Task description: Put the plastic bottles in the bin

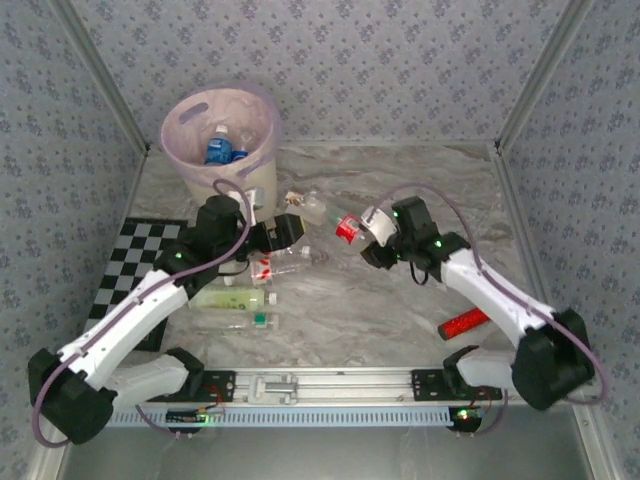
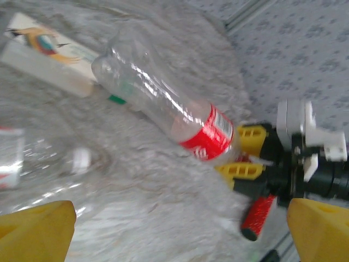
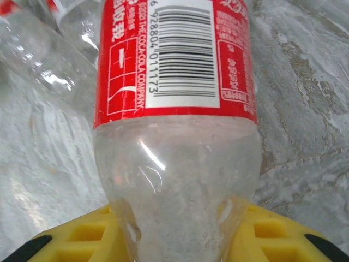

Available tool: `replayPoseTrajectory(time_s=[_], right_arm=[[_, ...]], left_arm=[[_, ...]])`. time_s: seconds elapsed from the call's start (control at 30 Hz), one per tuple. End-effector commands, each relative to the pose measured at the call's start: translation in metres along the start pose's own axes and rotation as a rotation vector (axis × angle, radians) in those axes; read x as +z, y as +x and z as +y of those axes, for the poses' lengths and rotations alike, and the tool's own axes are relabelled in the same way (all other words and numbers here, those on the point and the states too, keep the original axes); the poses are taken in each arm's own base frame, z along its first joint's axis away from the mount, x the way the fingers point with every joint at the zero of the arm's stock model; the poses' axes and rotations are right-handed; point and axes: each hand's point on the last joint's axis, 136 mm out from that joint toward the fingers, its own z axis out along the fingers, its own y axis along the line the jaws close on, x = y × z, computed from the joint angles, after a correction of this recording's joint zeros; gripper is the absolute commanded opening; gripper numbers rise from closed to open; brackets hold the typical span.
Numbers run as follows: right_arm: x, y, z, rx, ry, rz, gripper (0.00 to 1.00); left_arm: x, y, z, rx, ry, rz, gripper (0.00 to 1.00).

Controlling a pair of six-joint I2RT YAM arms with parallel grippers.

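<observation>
A clear, thin-walled plastic bottle with a glossy red label (image 3: 174,109) sits near the middle of the grey marble-patterned table (image 1: 400,300), its rounded base pinched between the ridged yellow fingers (image 3: 272,240) of the right gripper (image 1: 360,228), whose jaws are clamped on both sides of it. To the left lie more bottles on their sides: one with a red-and-white label (image 1: 265,268), a pale green one (image 1: 235,297) and a clear one with a green cap (image 1: 240,320). The round cream bin (image 1: 255,185), lined with a translucent pink bag, stands at the far left of the table and holds a blue-labelled bottle (image 1: 220,150). The left gripper (image 2: 180,229) hangs above the bottles, jaws wide apart and holding nothing. A red cylinder (image 1: 463,323) lies near the right arm's base.
</observation>
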Motion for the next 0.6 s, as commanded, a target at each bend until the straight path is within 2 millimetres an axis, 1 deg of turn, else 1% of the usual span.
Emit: replayPoseTrajectory(time_s=[0.0, 0.07, 0.17, 0.23, 0.3, 0.37, 0.5, 0.57], right_arm=[[-0.014, -0.011, 0.007, 0.194, 0.021, -0.155, 0.28], [-0.024, -0.012, 0.014, 0.231, 0.029, -0.236, 0.29], [-0.035, -0.013, 0.020, 0.286, 0.040, -0.338, 0.28], [-0.039, -0.014, 0.023, 0.297, 0.041, -0.374, 0.29], [-0.039, -0.014, 0.026, 0.292, 0.046, -0.386, 0.29], [-0.040, -0.015, 0.029, 0.275, 0.042, -0.390, 0.29], [-0.036, -0.013, 0.029, 0.263, 0.047, -0.375, 0.30], [-0.034, -0.010, 0.029, 0.267, 0.051, -0.368, 0.30]], left_arm=[[0.013, -0.023, -0.048, -0.047, 0.197, -0.074, 0.99], [0.029, -0.018, -0.058, -0.053, 0.226, -0.054, 0.99], [0.055, -0.003, -0.072, -0.038, 0.244, 0.005, 0.99], [0.074, 0.009, -0.078, -0.037, 0.248, 0.048, 0.99], [0.088, 0.019, -0.084, -0.036, 0.253, 0.087, 0.97], [0.100, 0.028, -0.086, -0.029, 0.246, 0.116, 0.91], [0.112, 0.030, -0.091, -0.043, 0.274, 0.132, 0.79], [0.115, 0.030, -0.091, -0.048, 0.273, 0.136, 0.68]])
